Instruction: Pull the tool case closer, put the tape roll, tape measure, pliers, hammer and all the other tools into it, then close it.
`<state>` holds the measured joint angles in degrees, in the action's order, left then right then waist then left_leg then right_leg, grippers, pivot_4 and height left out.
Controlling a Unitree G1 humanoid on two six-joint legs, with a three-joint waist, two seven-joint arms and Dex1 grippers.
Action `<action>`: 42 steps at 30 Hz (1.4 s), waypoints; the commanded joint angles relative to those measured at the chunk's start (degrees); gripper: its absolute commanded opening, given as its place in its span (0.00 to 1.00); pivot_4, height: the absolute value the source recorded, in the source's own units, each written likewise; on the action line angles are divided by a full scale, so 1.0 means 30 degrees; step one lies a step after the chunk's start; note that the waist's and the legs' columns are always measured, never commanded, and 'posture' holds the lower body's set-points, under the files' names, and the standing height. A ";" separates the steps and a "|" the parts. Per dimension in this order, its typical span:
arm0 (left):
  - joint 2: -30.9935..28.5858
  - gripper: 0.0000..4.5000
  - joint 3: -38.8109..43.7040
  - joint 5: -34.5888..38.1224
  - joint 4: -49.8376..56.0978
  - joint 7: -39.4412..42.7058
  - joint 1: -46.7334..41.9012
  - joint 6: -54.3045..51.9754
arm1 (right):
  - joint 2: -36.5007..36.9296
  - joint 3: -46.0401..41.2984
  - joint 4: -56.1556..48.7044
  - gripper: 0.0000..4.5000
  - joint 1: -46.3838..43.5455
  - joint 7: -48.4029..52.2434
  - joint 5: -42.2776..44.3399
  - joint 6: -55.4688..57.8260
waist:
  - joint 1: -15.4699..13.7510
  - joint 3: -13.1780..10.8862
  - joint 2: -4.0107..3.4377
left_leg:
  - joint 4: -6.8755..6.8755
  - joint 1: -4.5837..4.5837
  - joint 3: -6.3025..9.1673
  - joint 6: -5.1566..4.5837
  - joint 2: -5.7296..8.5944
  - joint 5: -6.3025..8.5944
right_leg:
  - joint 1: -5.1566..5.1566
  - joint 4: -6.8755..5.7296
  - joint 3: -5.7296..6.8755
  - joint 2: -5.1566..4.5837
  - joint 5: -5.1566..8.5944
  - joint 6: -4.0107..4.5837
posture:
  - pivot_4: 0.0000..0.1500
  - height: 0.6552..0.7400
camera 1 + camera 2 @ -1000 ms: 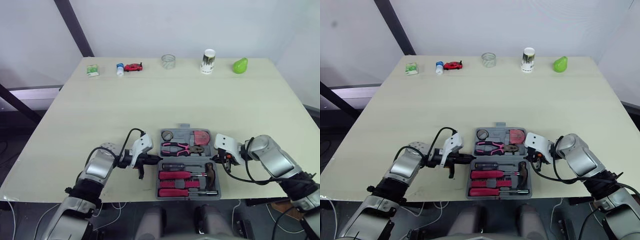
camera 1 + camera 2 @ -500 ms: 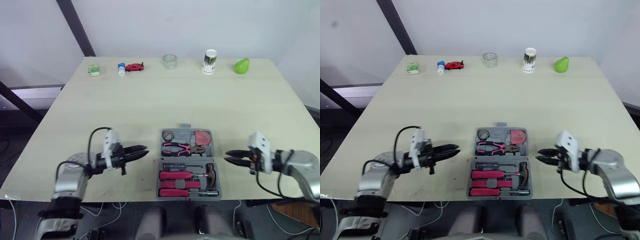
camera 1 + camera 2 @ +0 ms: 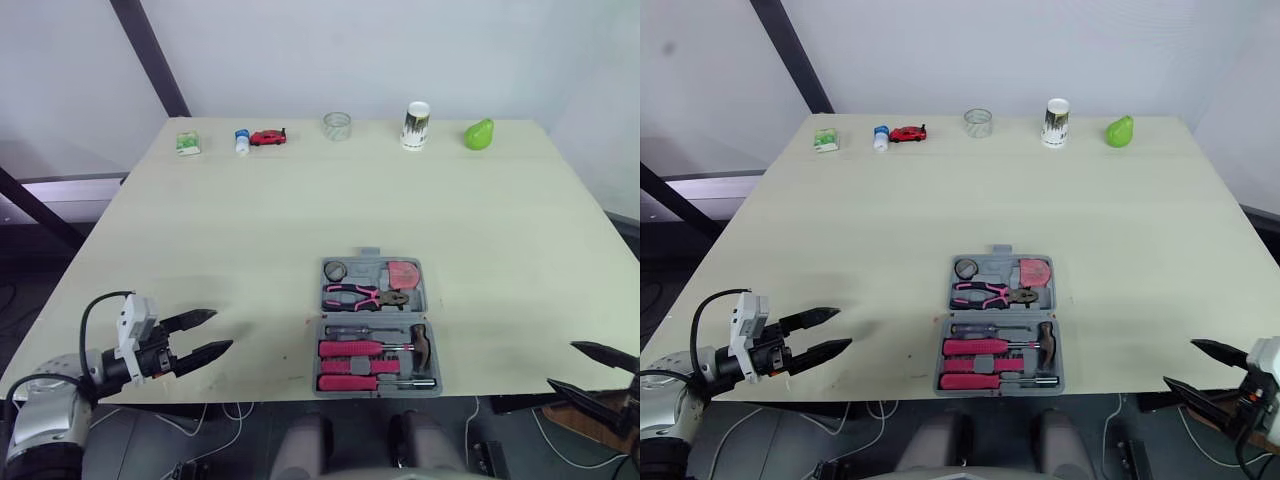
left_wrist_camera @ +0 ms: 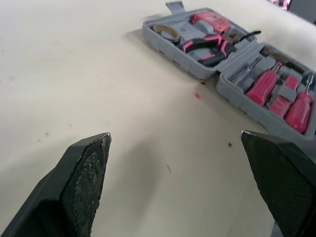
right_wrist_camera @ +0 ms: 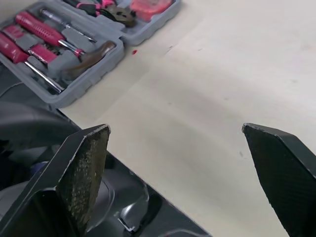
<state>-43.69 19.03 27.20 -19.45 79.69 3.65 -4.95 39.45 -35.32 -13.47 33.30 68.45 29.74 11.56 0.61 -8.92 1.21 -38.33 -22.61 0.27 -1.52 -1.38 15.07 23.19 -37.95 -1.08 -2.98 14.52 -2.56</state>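
The grey tool case (image 3: 374, 325) lies open and flat near the table's front edge, at the centre. Its far half holds the tape roll (image 3: 335, 270), the pink-handled pliers (image 3: 364, 295) and the red tape measure (image 3: 404, 273). Its near half holds the hammer (image 3: 420, 340) and red-handled screwdrivers (image 3: 350, 350). My left gripper (image 3: 222, 330) hovers open and empty at the front left, well clear of the case. Over the table's front edge at the right, my right gripper (image 3: 561, 364) is open and empty too. The left wrist view shows the case (image 4: 232, 54) beyond the spread fingers (image 4: 84, 173).
Along the table's (image 3: 300, 210) far edge stand a green box (image 3: 186, 143), a small bottle (image 3: 241, 140), a red toy car (image 3: 267, 136), a glass jar (image 3: 337, 124), a white cup (image 3: 415, 124) and a green pear (image 3: 479, 133).
Both grippers were shut against the case's sides; both have opened and drawn outward, the left to the front left, the right to the front right. The case has stayed put.
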 commanded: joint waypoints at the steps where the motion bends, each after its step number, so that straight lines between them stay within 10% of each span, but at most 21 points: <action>1: 0.0049 0.99 -0.0114 0.0446 0.1814 -0.0029 -0.0425 0.0174 | 0.0580 -0.0398 -0.1804 1.00 -0.0171 -0.0518 0.1514 0.1682 | -0.0006 -0.0003 -0.0006 | 0.0000 -0.0002 0.0001 0.0000 0.0000 0.0000 | 0.0000 -0.0001 0.0001 -0.0006 0.0000 0.0002 | 1.00 1.00; 6: 0.1023 0.83 -0.1849 0.1225 0.5413 -0.0445 -0.1420 -0.1367 | 0.1255 0.2151 -0.3685 1.00 -0.4072 -0.3912 0.2913 0.5968 | 0.0025 0.0000 -0.0001 | -0.0004 -0.0001 -0.0005 0.0001 0.0001 0.0000 | -0.0002 -0.0005 -0.0006 -0.0022 -0.0009 0.0004 | 1.00 1.00; 13: 0.1882 0.05 -0.5104 0.0345 0.7135 -0.0097 -0.2302 -0.1377 | 0.1748 0.7274 -0.1562 1.00 -1.2171 -0.6996 0.4108 1.3077 | 0.0015 -0.0022 -0.0031 | 0.0003 -0.0040 0.0022 -0.0001 0.0036 -0.0001 | 0.0011 0.0001 -0.0008 0.0006 -0.0048 -0.0062 | 1.00 1.00; 26: 0.4362 0.05 -0.9302 -0.3174 0.2303 0.0179 -0.4492 0.2641 | -0.0991 1.3972 0.9499 1.00 -2.2738 -0.6030 0.0675 1.5800 | 0.0087 -0.0054 -0.0079 | -0.0008 -0.0084 0.0016 -0.0004 0.0086 -0.0002 | 0.0049 -0.0004 -0.0005 0.0034 -0.0065 -0.0073 | 1.00 1.00; 42: 0.5413 0.05 -1.0530 -0.5434 -0.4084 0.0204 -0.5954 0.7552 | -0.3604 1.6040 1.5806 1.00 -2.6205 -0.2768 -0.1913 1.5965 | 0.0082 0.0049 -0.0241 | -0.0004 -0.0064 0.0010 -0.0005 0.0080 -0.0003 | 0.0061 -0.0042 -0.0014 0.0045 -0.0073 -0.0075 | 1.00 1.00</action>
<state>-27.24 -11.38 13.59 -28.72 80.96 -15.22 18.02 29.05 12.48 34.09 -44.36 58.62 23.88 58.69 0.86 -8.77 0.49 -38.34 -22.79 0.31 -1.53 -1.14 15.06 23.37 -38.08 -1.13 -2.84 14.30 -2.78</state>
